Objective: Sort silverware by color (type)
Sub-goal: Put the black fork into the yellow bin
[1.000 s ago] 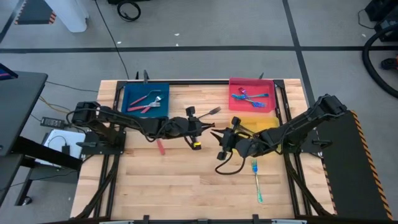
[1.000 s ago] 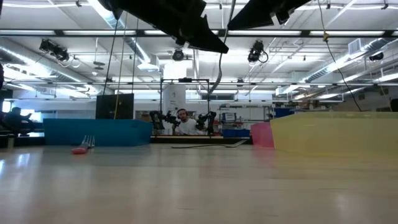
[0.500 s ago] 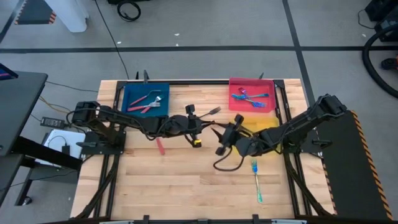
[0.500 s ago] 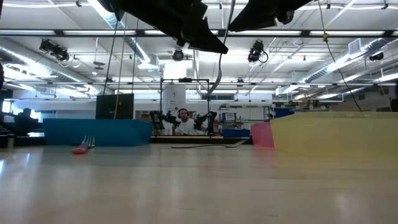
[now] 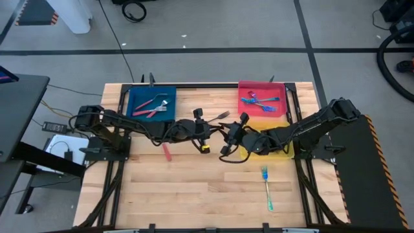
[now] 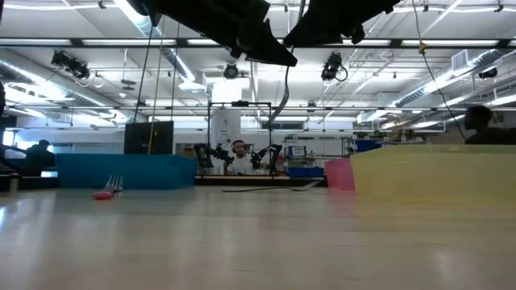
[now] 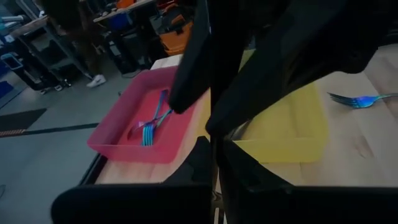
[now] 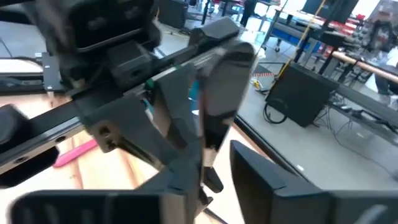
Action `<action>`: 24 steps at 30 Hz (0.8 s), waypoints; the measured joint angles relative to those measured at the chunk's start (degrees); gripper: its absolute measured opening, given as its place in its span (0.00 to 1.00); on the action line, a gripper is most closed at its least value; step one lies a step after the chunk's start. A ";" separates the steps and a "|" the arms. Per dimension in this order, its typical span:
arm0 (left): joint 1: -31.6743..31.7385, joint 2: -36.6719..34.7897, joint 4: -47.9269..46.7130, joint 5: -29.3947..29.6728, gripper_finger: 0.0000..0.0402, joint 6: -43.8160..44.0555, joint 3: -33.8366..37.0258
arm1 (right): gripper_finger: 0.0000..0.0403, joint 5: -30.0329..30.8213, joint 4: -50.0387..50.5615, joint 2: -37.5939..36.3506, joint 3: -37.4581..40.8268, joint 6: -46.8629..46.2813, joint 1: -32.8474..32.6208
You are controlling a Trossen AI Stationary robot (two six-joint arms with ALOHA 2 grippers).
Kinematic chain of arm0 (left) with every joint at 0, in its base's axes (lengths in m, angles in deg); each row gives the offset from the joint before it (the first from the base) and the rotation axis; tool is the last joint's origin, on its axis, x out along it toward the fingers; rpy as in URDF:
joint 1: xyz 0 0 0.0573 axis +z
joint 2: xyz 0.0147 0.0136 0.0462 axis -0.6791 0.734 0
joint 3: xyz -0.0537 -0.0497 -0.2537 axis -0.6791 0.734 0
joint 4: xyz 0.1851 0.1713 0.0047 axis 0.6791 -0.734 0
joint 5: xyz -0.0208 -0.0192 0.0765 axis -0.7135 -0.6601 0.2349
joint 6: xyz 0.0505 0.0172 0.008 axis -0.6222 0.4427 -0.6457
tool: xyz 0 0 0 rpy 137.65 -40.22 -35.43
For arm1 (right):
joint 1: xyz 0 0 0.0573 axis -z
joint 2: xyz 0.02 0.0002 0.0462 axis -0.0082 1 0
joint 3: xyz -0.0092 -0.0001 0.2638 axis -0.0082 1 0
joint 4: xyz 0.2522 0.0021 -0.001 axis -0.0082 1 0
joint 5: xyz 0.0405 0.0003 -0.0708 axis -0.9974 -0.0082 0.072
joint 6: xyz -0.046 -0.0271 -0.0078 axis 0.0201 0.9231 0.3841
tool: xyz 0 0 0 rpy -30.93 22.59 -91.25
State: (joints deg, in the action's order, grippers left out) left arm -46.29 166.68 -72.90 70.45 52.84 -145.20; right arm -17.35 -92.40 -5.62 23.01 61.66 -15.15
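Both grippers meet mid-table, apparently at a handover of the grey fork (image 5: 222, 116).

Near edge: a teal fork (image 5: 266, 188) lies loose on the wood table (image 5: 194, 194); a red fork (image 5: 166, 153) sits by the left arm. Centre: left gripper (image 5: 206, 131) is clamped shut, prob. on the grey fork; right gripper (image 5: 228, 134) is just beside it, fingers' state can't tell. Next move needs a firm take, then a drop in the yellow tray (image 5: 283, 150). Far: blue tray (image 5: 137, 98) w/ red forks, red tray (image 5: 242, 85) w/ teal ones. Beyond: a lab, a person at benches.

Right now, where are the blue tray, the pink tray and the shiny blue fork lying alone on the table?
blue tray (image 5: 136, 96): high view, bare floor.
pink tray (image 5: 259, 87): high view, far rim.
shiny blue fork (image 5: 267, 189): high view, handle.
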 joint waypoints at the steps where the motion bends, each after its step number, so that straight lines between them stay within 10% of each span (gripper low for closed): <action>1: 0.22 0.00 -0.01 -0.14 0.03 0.00 0.00 | 0.22 0.01 0.00 -0.01 0.00 0.70 -0.04; 6: 2.11 -0.02 0.06 -0.25 0.03 -0.17 -0.02 | 0.03 0.55 0.00 -0.01 0.00 4.62 0.33; 16: 6.38 -0.14 0.89 -1.02 0.03 -4.48 -0.32 | 0.02 3.92 1.62 -1.90 0.00 20.81 1.55; 24: 12.35 -0.17 -0.92 3.04 0.11 -11.05 0.00 | 0.02 17.75 16.15 -9.44 -0.04 23.59 2.31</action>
State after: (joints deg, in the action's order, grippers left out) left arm -33.94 166.50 -73.81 73.49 41.79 -145.20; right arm 0.40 -76.25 -15.06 22.96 85.24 -12.83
